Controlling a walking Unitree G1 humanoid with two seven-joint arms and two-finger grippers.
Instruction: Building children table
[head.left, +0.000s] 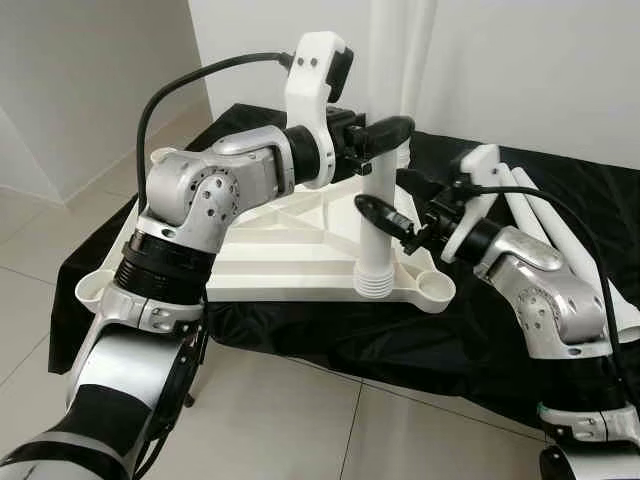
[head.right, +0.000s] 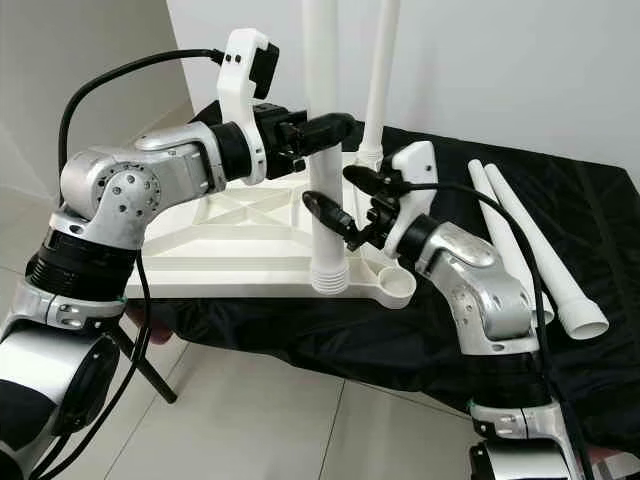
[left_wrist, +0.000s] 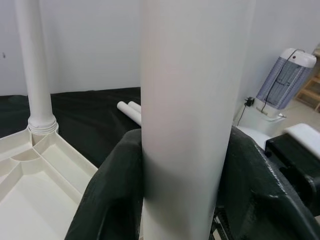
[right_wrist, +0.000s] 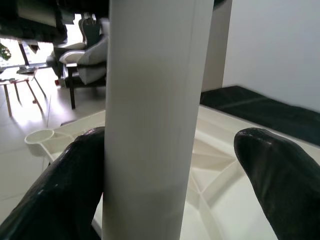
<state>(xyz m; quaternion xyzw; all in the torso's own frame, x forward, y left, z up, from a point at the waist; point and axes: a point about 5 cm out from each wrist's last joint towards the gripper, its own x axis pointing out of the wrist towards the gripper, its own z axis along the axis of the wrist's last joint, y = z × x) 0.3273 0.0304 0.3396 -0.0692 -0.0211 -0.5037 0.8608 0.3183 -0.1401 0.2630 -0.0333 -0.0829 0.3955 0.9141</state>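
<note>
Upturned tabletop (head.right: 240, 255) on cloth (head.right: 450, 340), one leg (head.right: 325, 215) upright at its near corner, another (head.right: 378, 90) behind, two loose legs (head.right: 530, 250) right.

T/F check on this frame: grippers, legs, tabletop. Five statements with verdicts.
1. The left gripper is shut on the near leg. True.
2. The right gripper has its jaws clamped on that leg. False: they are open, one finger against the leg, the other apart.
3. The tabletop lies upside down on a black cloth. True.
4. Two loose legs lie on the cloth. True.
5. No leg stands at the far corner. False: a far leg stands there.
</note>
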